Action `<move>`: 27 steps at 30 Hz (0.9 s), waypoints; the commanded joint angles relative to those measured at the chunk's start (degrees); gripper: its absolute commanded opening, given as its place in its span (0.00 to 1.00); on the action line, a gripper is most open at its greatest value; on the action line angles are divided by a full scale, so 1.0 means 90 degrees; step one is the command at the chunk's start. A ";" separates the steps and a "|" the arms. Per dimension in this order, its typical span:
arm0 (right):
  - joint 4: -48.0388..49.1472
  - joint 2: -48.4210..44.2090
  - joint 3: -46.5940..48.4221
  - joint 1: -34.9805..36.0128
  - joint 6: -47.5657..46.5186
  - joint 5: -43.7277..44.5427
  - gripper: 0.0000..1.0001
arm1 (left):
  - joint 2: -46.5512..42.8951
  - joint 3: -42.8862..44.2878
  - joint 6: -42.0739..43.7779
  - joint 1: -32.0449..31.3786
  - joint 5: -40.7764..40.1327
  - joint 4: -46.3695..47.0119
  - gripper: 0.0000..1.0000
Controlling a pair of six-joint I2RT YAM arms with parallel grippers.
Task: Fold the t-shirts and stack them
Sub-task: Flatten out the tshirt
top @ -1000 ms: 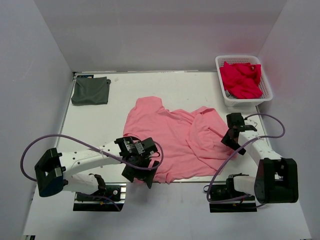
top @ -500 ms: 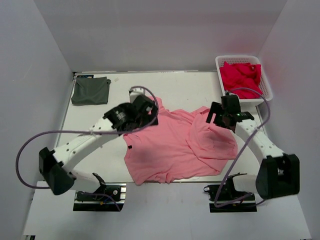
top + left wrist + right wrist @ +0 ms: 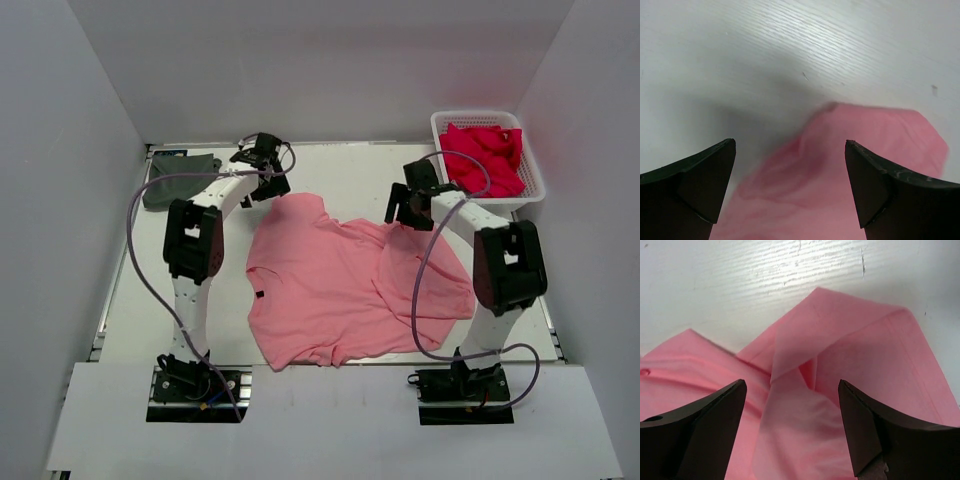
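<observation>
The salmon-pink t-shirt lies crumpled in the middle of the table, its right side folded over. My left gripper is open above the shirt's far left corner, with nothing between its fingers. My right gripper is open above the shirt's far right folded corner, also holding nothing. The dark grey t-shirt lies as a folded square at the far left of the table.
A white basket with red cloth in it stands at the far right corner. Grey walls close in the table on the left, back and right. Both arms stretch far across the table, their cables looping over it.
Both arms have swung from the near edge out to the far side of the shirt. The left gripper went from the shirt's near left hem to its far left corner, the right to its far right corner.
</observation>
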 commanded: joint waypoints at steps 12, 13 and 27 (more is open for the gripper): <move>-0.0029 0.1111 0.1188 -0.0045 0.0432 0.0455 0.54 | 0.1078 0.0719 0.0886 0.0146 0.1476 0.0856 0.69; -0.0058 0.1160 0.1237 -0.0045 0.0442 0.0475 0.39 | 0.1078 0.0621 0.0886 0.0146 0.1535 0.0857 0.59; 0.0068 0.0643 0.1042 -0.0435 -0.0153 0.0437 0.00 | 0.0639 -0.0249 0.0779 0.0263 0.0931 0.1541 0.00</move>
